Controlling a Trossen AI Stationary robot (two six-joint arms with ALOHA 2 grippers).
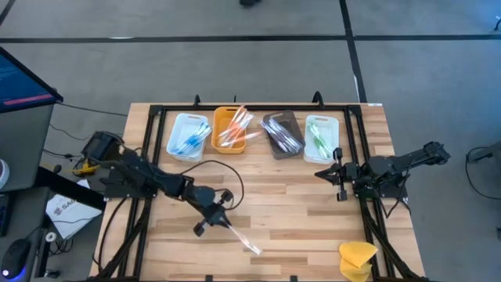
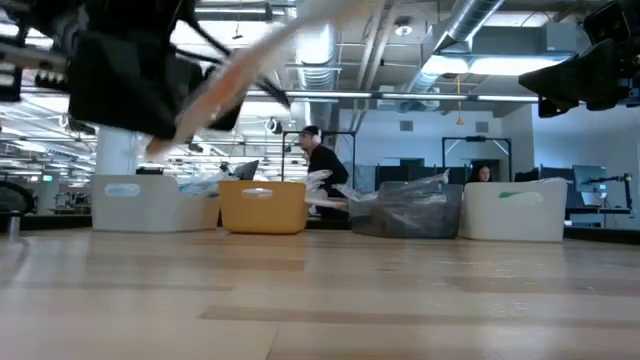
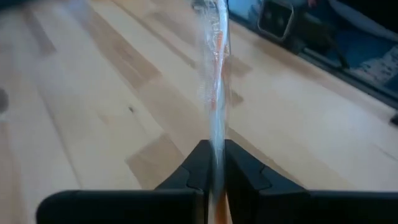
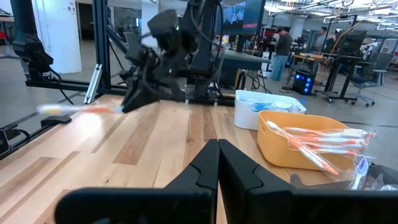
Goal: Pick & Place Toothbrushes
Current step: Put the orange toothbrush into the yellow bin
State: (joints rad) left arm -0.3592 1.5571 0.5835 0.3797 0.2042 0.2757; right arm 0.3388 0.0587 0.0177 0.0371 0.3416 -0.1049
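Note:
My left gripper [image 1: 219, 222] hovers over the table's near middle, shut on a toothbrush [image 1: 243, 239] with an orange-pink handle in a clear wrapper. The low view shows this toothbrush [image 2: 230, 70] blurred, high above the table. Four trays stand in a row at the far side: a white tray [image 1: 188, 135] with blue toothbrushes, an orange tray [image 1: 233, 129] with pink ones, a dark tray [image 1: 282, 133] with purple-and-white ones, and a white tray [image 1: 321, 137] with green ones. My right gripper [image 1: 321, 174] waits shut near the green tray, holding nothing. My left gripper pinches the wrapped toothbrush [image 3: 214, 134] between its two fingers at one end. The rest of it runs straight out ahead, in line with the fingers [image 3: 199, 165]. The toothbrush is lifted clear of the table, its free end [image 1: 256, 250] pointing toward the near right.
A yellow sponge-like lump [image 1: 356, 257] lies at the near right corner. A black frame [image 1: 235, 107] runs along the far edge and down both sides of the table. Bare wood lies between the trays and the near edge. People and desks show in the room beyond.

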